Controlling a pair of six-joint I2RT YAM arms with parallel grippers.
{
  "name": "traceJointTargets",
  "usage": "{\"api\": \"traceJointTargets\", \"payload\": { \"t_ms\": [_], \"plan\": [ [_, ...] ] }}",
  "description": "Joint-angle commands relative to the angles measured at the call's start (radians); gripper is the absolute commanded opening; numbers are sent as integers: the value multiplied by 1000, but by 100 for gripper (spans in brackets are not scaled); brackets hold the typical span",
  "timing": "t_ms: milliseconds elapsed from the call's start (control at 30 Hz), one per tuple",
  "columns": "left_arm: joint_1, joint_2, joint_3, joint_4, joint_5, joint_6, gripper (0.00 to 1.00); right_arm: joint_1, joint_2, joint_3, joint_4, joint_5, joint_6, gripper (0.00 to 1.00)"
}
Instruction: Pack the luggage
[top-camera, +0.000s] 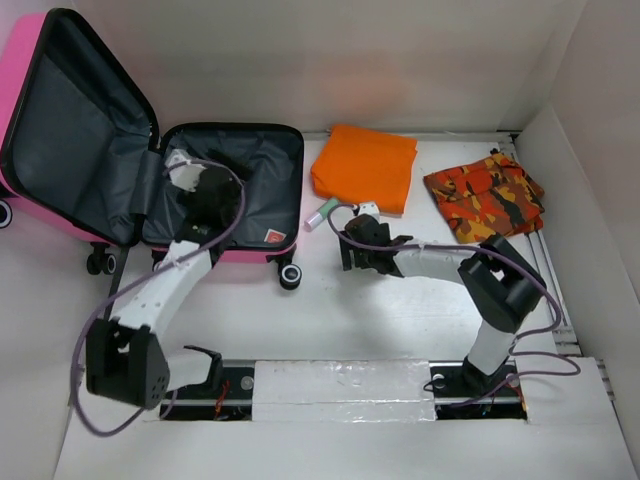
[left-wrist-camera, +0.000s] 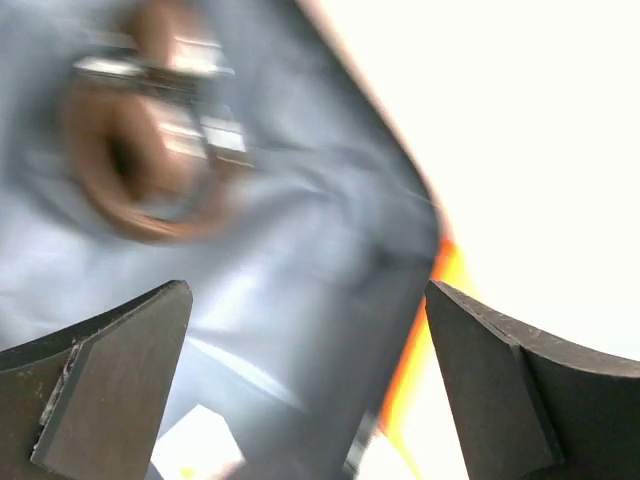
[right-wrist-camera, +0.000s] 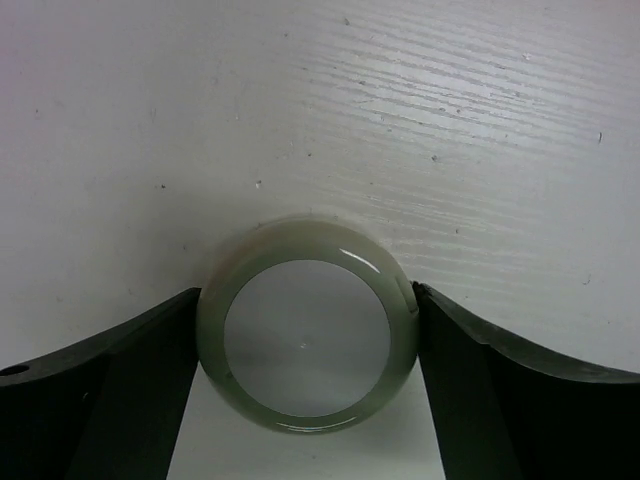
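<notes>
The white table (top-camera: 400, 300) carries all items. The luggage (top-camera: 90, 130) lies open in the upper left of the top view. Its pink shell is cut off by the left frame edge, and its lid is raised toward the upper left. The base compartment (top-camera: 275, 165), lined in dark grey, sits beside it at centre left.

The left gripper (left-wrist-camera: 308, 290) is above this compartment and hides much of the floor. Its jaws stand wide apart with nothing between them. The left wrist view is blurred. It shows a brown ring-shaped object (left-wrist-camera: 135, 150) at upper left, but its identity cannot be determined.

A small red-and-white label (top-camera: 272, 237) sits on the lining, and its writing is too small to read.

A folded orange cloth (top-camera: 365, 165) and an orange camouflage cloth (top-camera: 485, 195) lie on the table, upper centre and upper right.

The right gripper (right-wrist-camera: 307, 292) clamps a small pale-green tube (right-wrist-camera: 305, 340), with both fingers touching its round end.
</notes>
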Motion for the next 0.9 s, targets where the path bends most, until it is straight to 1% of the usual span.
{"api": "traceJointTargets", "payload": {
  "t_ms": [0,33,67,100,167,233,267,300,333,367,433,467,500,533,567,600,633,667,700,733,767,800,833,867],
  "plan": [
    [-180,-110,-54,103,-108,91,100,2,13,30,50,3,25,85],
    [-211,-127,-89,103,-108,103,100,2,-4,19,50,12,25,76],
    [-241,-145,-109,115,-108,114,100,2,-36,19,50,23,25,75],
    [-297,-185,-131,115,-108,114,100,2,-56,19,50,35,25,71],
    [-345,-233,-207,160,-94,131,100,2,-136,19,38,35,14,64],
    [-379,-315,-244,160,-76,120,100,13,-194,53,15,35,-9,63],
    [-379,-348,-273,148,-63,120,100,22,-242,73,4,14,-21,63],
    [-379,-385,-286,148,-63,120,100,22,-257,96,4,-11,-32,63],
    [-379,-467,-298,136,-63,107,100,34,-267,122,4,-75,-32,64],
    [-388,-509,-307,135,-77,106,100,34,-267,187,4,-100,-49,64],
    [-388,-592,-329,135,-88,106,100,65,-219,270,-5,-134,-78,66],
    [-388,-663,-329,145,-88,116,100,89,-192,359,-5,-158,-78,66],
    [-388,-694,-338,155,-88,116,100,100,-155,407,-5,-170,-90,66],
    [-388,-721,-338,155,-79,116,100,109,-74,457,-14,-170,-102,66],
    [-388,-757,-338,171,-57,135,100,120,-31,508,-14,-183,-102,66],
    [-388,-767,-338,171,-57,145,100,135,12,600,-14,-183,-113,67],
    [-388,-767,-329,171,-45,145,100,135,101,649,-14,-198,-113,67],
    [-388,-767,-329,152,-45,145,100,135,147,698,-14,-213,-113,67],
    [-388,-767,-315,137,-31,145,100,144,193,793,-14,-226,-113,67],
    [-388,-756,-315,125,-31,145,100,145,239,841,-25,-226,-113,67],
    [-388,-756,-315,113,-31,145,100,154,329,888,-37,-235,-113,68],
    [-388,-747,-315,112,-8,145,100,154,373,937,-49,-235,-113,69],
    [-388,-747,-315,112,3,145,100,154,414,1037,-66,-235,-113,75],
    [-388,-736,-315,112,15,145,100,154,477,1076,-77,-235,-113,80]
  ]
}}
